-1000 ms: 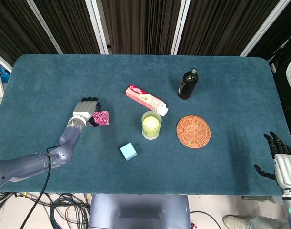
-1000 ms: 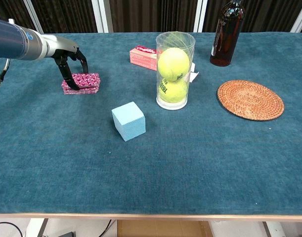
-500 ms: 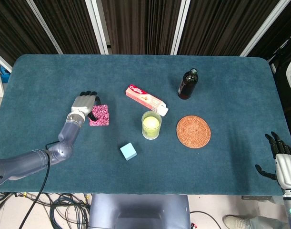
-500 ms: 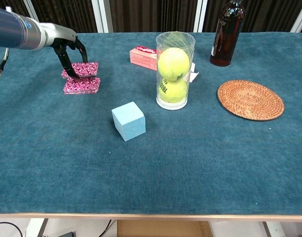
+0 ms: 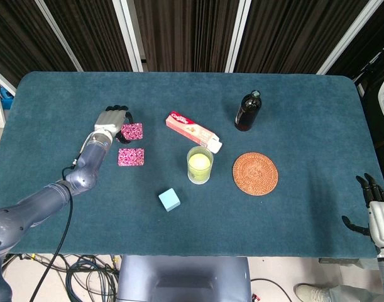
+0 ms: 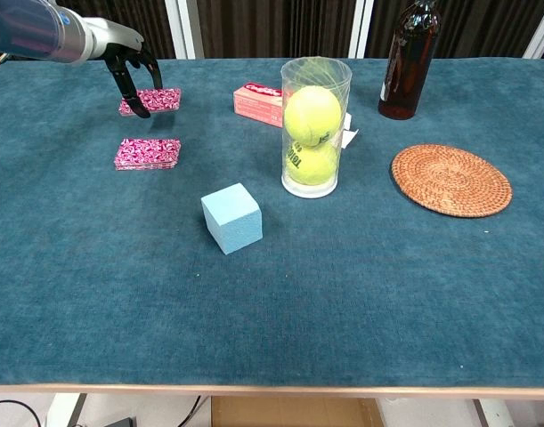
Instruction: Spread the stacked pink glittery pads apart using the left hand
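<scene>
From the head view, the left hand [image 5: 113, 121] sits over the far pad [image 5: 131, 131], fingers curled down onto its left edge, seemingly pinching it. The near pad [image 5: 131, 156] lies flat on the table [image 5: 292, 113], apart from the first with bare cloth between them. That gap is the point of the job, so the spread looks almost done; only the lowering and letting go remain, I'd say. The right hand [image 5: 377, 217] hangs idle at the table's near right corner, fingers apart, holding nothing.

From the chest view, the left hand [image 6: 129, 67] comes in from above with dark fingertips [image 6: 142, 112] hooked at the far pad's [image 6: 154, 100] front edge. That pad doesn't seem to rest on the cloth yet. The near pad [image 6: 148, 153] looks thick, possibly several layers.
</scene>
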You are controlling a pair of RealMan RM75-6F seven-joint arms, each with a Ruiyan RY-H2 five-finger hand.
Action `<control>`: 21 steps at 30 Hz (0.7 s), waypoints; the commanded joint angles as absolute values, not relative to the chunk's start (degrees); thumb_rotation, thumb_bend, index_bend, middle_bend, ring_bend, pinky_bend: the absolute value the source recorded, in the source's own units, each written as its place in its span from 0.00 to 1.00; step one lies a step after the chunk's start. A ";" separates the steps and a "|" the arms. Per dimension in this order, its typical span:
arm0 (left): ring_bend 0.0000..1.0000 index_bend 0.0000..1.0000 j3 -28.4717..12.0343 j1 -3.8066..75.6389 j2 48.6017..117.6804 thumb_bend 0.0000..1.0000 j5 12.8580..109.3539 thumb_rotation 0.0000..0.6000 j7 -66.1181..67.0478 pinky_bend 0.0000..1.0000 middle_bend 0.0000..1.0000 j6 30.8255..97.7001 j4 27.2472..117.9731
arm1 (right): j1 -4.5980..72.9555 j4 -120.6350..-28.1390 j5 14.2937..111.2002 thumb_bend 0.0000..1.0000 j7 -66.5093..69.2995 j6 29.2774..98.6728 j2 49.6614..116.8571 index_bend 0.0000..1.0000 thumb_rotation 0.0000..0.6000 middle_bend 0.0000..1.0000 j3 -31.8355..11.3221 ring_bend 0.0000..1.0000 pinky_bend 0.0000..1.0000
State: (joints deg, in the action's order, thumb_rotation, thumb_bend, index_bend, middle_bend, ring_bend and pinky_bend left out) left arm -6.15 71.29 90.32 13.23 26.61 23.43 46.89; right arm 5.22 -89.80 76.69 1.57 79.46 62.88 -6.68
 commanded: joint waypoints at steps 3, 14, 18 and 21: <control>0.01 0.51 -5.68 72.44 95.83 0.26 16.01 1.00 24.70 0.00 0.16 19.01 37.80 | 5.38 -89.48 76.24 0.20 1.68 79.01 62.92 0.07 1.00 0.02 -6.85 0.11 0.20; 0.00 0.48 -5.59 72.89 99.63 0.25 19.74 1.00 21.09 0.00 0.16 13.89 30.42 | 5.83 -88.94 75.71 0.21 1.88 77.76 63.13 0.07 1.00 0.02 -6.86 0.11 0.20; 0.00 0.47 -5.13 72.83 99.97 0.23 20.44 1.00 19.89 0.00 0.15 13.40 29.54 | 5.76 -88.98 75.73 0.21 1.89 77.89 63.05 0.07 1.00 0.02 -6.86 0.11 0.20; 0.00 0.45 -4.73 72.93 99.95 0.20 20.95 1.00 19.22 0.00 0.15 13.34 29.50 | 5.67 -89.04 75.61 0.21 1.86 78.14 63.07 0.07 1.00 0.02 -6.97 0.11 0.20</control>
State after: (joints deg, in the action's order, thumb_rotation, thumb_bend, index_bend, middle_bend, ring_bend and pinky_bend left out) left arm -4.86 72.90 99.94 20.81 19.35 13.37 29.52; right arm 5.68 -89.04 75.61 1.86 78.13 63.07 -6.97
